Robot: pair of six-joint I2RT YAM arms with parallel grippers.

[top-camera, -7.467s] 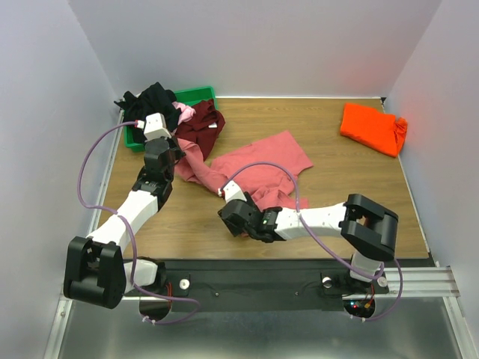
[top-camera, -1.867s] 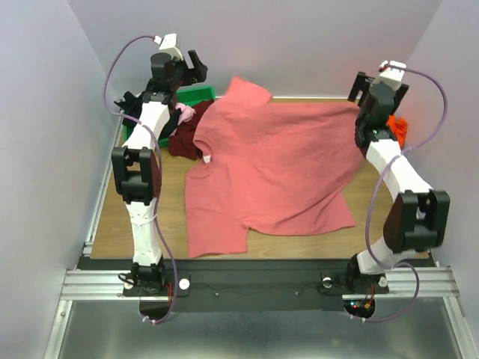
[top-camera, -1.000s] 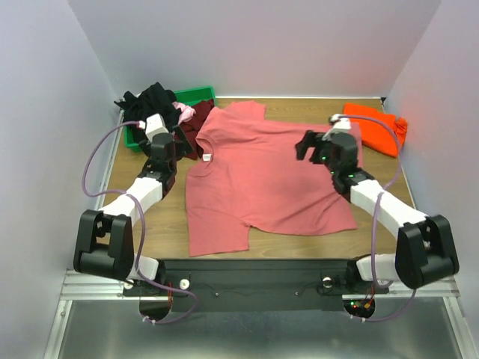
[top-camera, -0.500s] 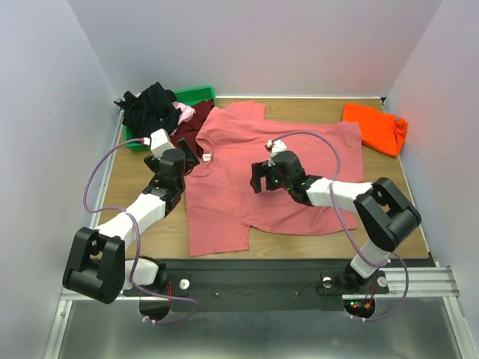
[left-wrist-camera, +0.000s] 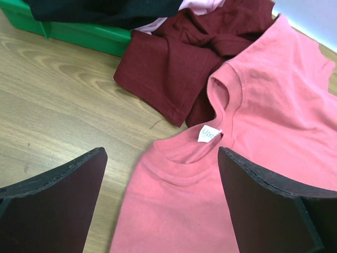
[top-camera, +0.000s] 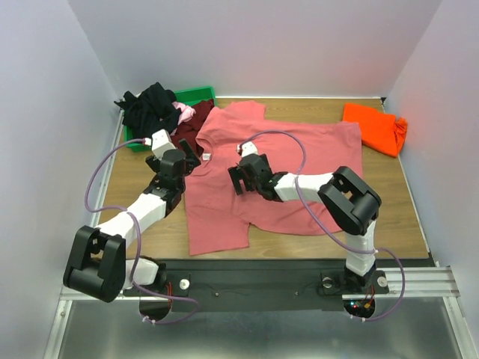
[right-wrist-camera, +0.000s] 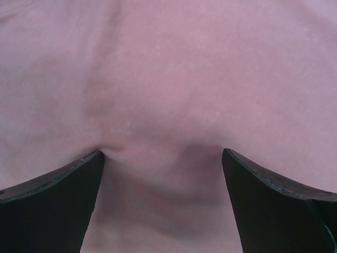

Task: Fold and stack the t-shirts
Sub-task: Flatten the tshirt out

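Leftward across the flat salmon shirt (top-camera: 299, 161) went the right hand (top-camera: 238, 178), open, apparently smoothing it for folding; the left hand (top-camera: 185, 158) hovered open beside the collar (left-wrist-camera: 179, 164).

Likely lab: plain white walls (top-camera: 262, 45), aluminium rail (top-camera: 426, 278).

The left hand (top-camera: 187, 155) hovers, fingers spread wide, its arm stretched forward. The right hand (top-camera: 236, 177) is low, fingers wide apart, its arm bent sharply at the elbow, reaching left.
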